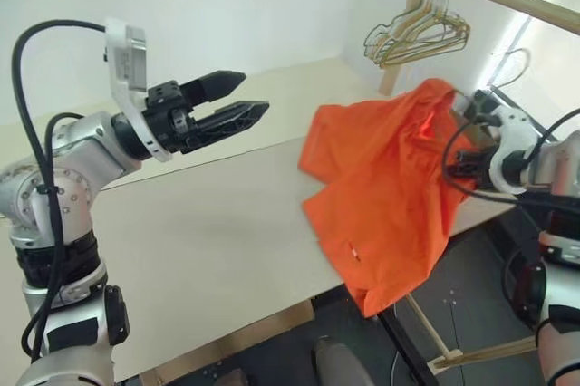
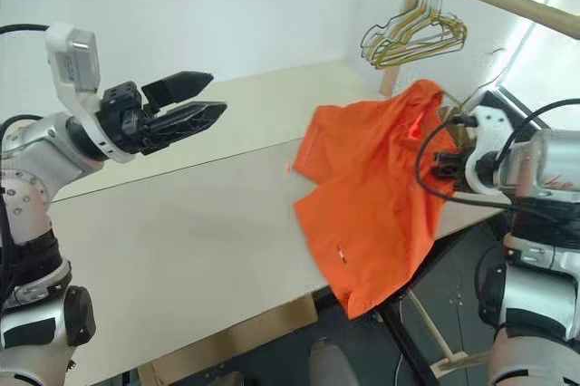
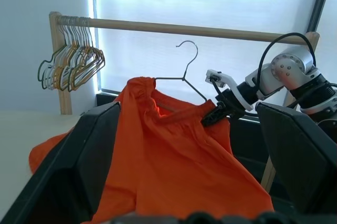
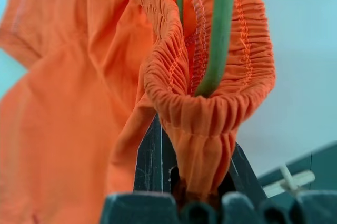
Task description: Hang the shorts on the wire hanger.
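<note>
Shorts (image 1: 385, 191): waistband threaded on wire hanger (image 3: 185, 71), pinched by right tool (image 4: 184, 182) at desk (image 1: 199, 250) edge, 3 o'clock; keeps garment aloft. Left tool (image 1: 237, 101) spread, empty, 10 o'clock.

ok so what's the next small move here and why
Probably carry the bright orange fabric shorts up toward the wooden rail. The right gripper is shut on the gathered waistband, the thin wire hanger already runs inside it, and its hook stands free below the rail. The left gripper is open, apart.
</note>
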